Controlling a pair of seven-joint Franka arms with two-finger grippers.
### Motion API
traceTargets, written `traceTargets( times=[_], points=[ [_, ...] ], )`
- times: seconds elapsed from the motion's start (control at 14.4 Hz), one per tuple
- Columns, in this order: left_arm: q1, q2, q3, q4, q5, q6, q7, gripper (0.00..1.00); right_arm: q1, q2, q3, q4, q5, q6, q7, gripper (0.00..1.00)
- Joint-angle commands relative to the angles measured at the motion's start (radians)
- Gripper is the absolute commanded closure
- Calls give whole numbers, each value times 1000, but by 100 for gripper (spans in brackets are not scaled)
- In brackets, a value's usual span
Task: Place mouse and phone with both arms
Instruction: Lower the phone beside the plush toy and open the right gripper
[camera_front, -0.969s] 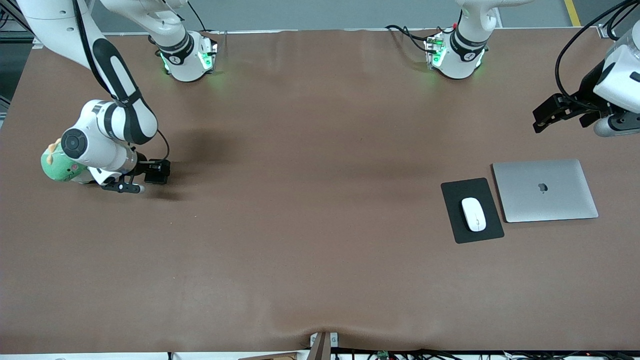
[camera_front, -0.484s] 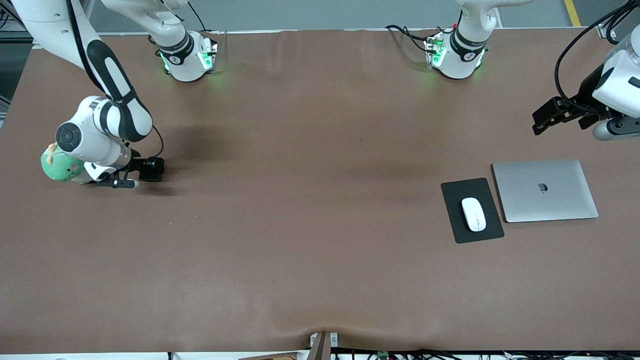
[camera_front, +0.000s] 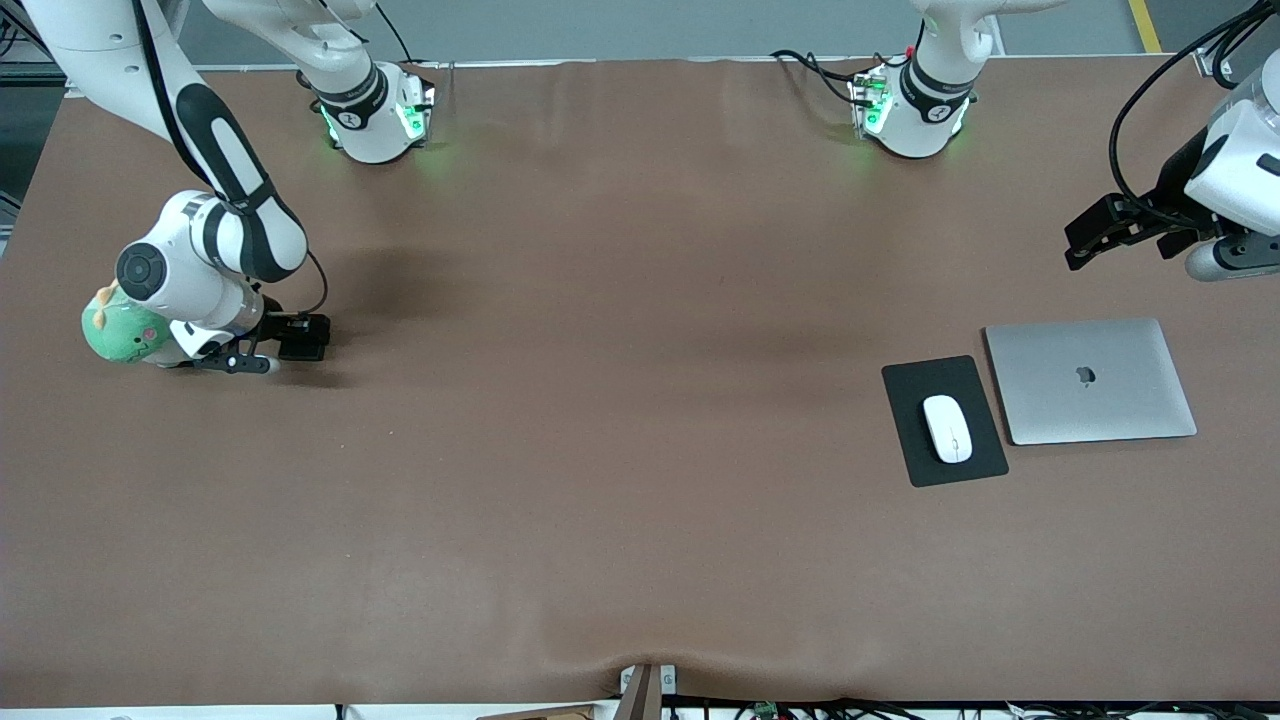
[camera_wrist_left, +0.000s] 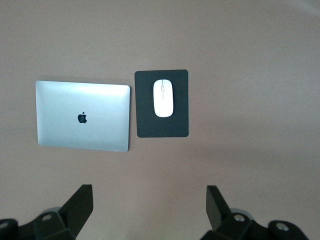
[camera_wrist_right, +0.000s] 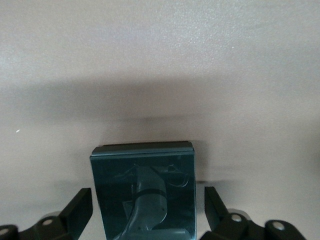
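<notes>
Phone (camera_wrist_right: 143, 190): black slab, lay flat on the brown table (camera_front: 600, 450) at the right arm's end, between the fingers, untouched.
Right gripper (camera_wrist_right: 145, 210): low over the phone, fingers spread.
Mouse (camera_front: 947, 428): white, on the black mouse pad (camera_front: 912, 400), beside the silver laptop (camera_front: 1090, 380).
Left gripper (camera_wrist_left: 150, 210): spread wide, empty, high over the table at the left arm's end.
Green plush toy (camera_front: 120, 335): beside the right arm's wrist.

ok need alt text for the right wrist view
A dark glossy phone lies flat on the brown table between the two open fingers of the right gripper, which do not touch it. The rest of the view is bare tabletop with a soft shadow.
</notes>
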Motion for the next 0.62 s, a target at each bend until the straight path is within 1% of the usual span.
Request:
traceTargets(
  times=[0.0,0.14,0.28,0.55],
  points=[
    [0,-15,4,-3,-6,-9,6,0,-23,-27,10,85,-9,-147,-10,0],
    [0,-15,3,-5,-7,-9,6,0,-21,-25,10,203,-7,-309,-9,0],
    [0,-15,1,-7,-7,-9,3,0,-23,-24,10,314,-7,-442,-7,0],
    [2,-16,3,-8,-9,-22,11,0,-24,-22,12,501,-6,-632,-12,0]
  ],
)
